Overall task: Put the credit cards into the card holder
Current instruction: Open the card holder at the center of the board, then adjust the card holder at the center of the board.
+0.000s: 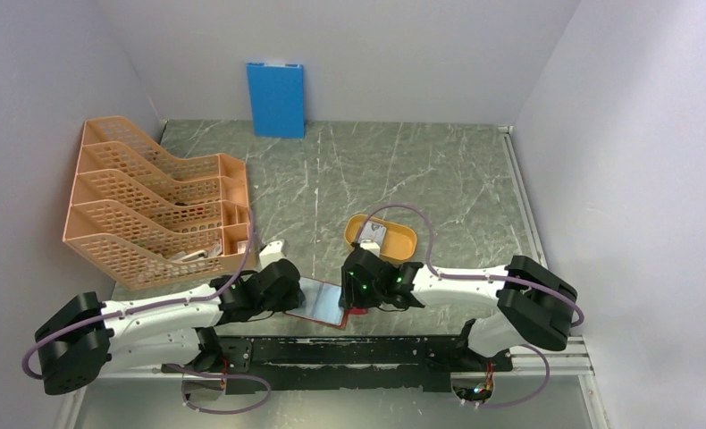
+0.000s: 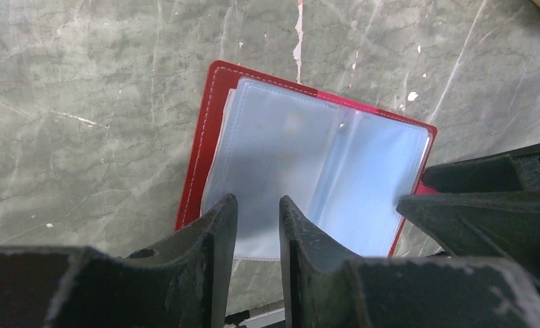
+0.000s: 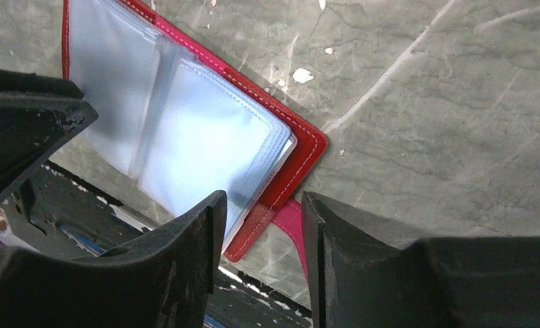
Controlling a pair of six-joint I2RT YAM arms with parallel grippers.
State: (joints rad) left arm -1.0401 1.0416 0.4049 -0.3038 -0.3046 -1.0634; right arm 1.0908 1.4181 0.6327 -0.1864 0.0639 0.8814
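The card holder point(image 1: 323, 302) lies open on the table near the front edge, a dark-red cover with clear pale-blue sleeves point(image 2: 308, 164) facing up. My left gripper point(image 2: 255, 201) hangs over its left page's near edge, jaws a little apart with nothing between them. My right gripper point(image 3: 262, 197) is over the right corner of the card holder point(image 3: 199, 130), open, with the pink snap tab point(image 3: 291, 219) showing in the gap below. A pale credit card point(image 1: 373, 234) rests in the yellow-orange tray. I cannot see any card in the sleeves.
The yellow-orange oval tray point(image 1: 403, 243) sits just behind the right gripper. An orange mesh file rack point(image 1: 144, 206) fills the left side. A blue board point(image 1: 276, 98) leans on the back wall. The black mounting rail point(image 1: 349, 353) runs along the front edge.
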